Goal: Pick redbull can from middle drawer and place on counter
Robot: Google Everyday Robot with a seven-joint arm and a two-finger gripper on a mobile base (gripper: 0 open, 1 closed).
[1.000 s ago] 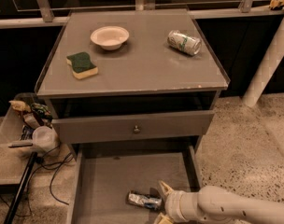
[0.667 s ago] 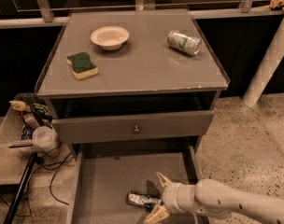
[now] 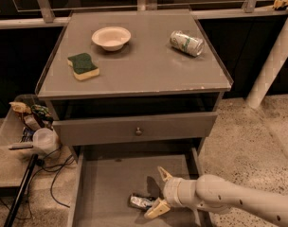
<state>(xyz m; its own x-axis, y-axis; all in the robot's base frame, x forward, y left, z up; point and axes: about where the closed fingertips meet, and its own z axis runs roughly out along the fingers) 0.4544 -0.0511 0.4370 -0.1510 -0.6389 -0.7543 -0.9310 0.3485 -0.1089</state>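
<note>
Status: reach phase, no grasp yet. Hand [image 3: 159,191] was low inside the middle drawer [image 3: 106,183], fingers spread wide with nothing held. One finger pointed up and back, the other sat low toward the camera. Arm [image 3: 238,203] ran off to the right edge of the view.

Redbull can [image 3: 140,201] lay on its side on the drawer floor, just camera-left of the hand and right by the lower fingertip. Couldn't tell if they touched. Can looked to be off that fingertip rather than squarely between the two fingers.

Done, by my read: drawer was pulled out and the hand was down at can level.

Left, by my read: line up on the can, close on it, lift clear of the drawer walls, carry it up past the drawer above, and set it on the bench.

Behind and above the hand: upper drawer front [image 3: 111,129] with its knob [image 3: 138,131]. Well off to the left at that depth: plastic bin [image 3: 6,136] full of clutter.

Farther back and higher: bench [image 3: 148,74].
- Sponge [image 3: 83,66] sat up and left of the hand.
- Bowl [image 3: 111,37] sat beyond the sponge.
- White-and-green can [image 3: 186,42] lay on its side, far back and slightly right.

Bare bench surface showed along the front middle, so a drop spot looked available.
</note>
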